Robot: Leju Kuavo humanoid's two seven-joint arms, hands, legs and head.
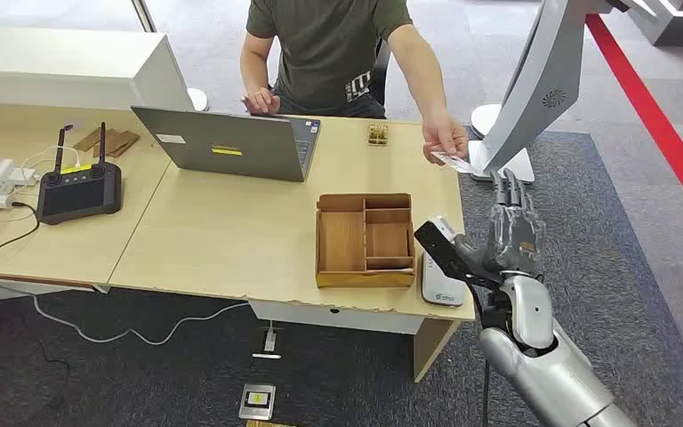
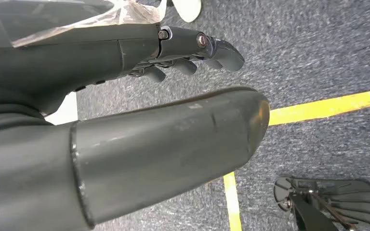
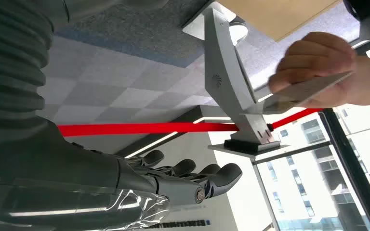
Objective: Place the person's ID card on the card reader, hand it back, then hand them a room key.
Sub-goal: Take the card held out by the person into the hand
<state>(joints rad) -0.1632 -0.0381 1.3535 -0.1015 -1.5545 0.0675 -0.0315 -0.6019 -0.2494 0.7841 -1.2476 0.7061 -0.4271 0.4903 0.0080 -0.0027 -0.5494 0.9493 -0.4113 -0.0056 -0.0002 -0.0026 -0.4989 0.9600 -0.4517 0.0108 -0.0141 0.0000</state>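
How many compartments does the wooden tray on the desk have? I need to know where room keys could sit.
4. The wooden tray has one tall compartment on its left side; on its right, a narrow one at the back, a squarish one in the middle, and a narrow one at the front.

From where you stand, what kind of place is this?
Probably a mock hotel or office front desk in a test space. A person across the desk holds out a card toward the right hand. A laptop and a white card reader sit on it.

Apparently open gap between right hand (image 1: 513, 218) and offered ID card (image 1: 454, 162).
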